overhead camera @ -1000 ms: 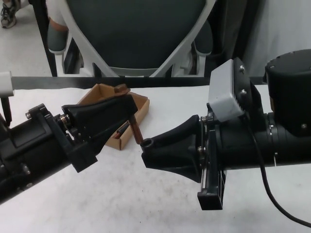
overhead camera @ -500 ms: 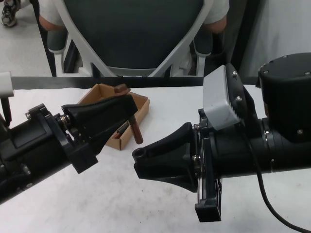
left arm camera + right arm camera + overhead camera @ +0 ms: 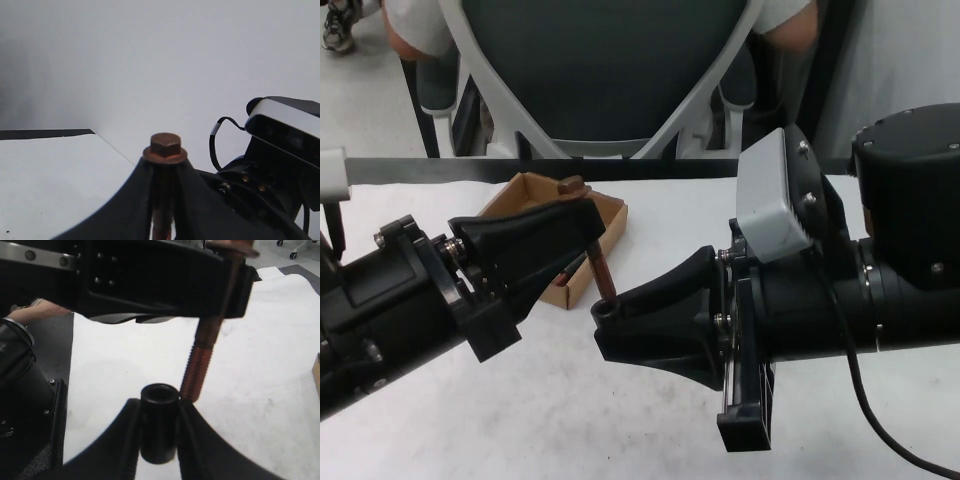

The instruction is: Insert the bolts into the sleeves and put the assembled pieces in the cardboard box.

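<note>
Centrally, left gripper [image 3: 586, 216] clamps copper hex-head bolt [image 3: 164, 148]; right gripper [image 3: 607, 308] holds black tubular sleeve [image 3: 159, 422]; brown cardboard box [image 3: 522, 188] partly hidden behind.

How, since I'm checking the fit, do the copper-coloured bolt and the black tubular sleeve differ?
The copper-coloured hex-headed bolt is threaded; the black sleeve is smooth and hollow. The bolt sits in the left gripper, the sleeve in the right gripper. Both stand roughly upright, unjoined.

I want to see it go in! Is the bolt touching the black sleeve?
Cannot tell. In the right wrist view the bolt ends by the rim of the sleeve with no clear gap, but may sit behind it.
</note>
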You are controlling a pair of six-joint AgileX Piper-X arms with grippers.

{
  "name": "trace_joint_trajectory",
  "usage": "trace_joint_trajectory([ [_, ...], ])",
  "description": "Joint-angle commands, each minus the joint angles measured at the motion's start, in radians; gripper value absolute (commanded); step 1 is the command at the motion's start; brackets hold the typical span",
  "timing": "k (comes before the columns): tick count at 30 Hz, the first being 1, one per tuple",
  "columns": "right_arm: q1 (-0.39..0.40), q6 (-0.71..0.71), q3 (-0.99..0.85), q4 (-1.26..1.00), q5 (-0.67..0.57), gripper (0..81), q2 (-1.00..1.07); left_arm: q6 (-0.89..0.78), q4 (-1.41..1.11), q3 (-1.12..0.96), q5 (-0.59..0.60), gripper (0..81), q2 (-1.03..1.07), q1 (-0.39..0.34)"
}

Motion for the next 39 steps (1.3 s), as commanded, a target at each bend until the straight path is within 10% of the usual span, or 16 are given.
trace_joint_trajectory([
  [1, 0.002, 0.006, -0.016, 0.005, 0.002, 0.2, 0.001, -0.001, -0.025, -0.004, 0.012, 0.8, -0.001, -0.005],
  [39, 0.000, -0.016, -0.024, 0.040, 0.087, 0.2, 0.018, 0.054, 0.030, -0.004, 0.042, 0.8, -0.001, -0.005],
])
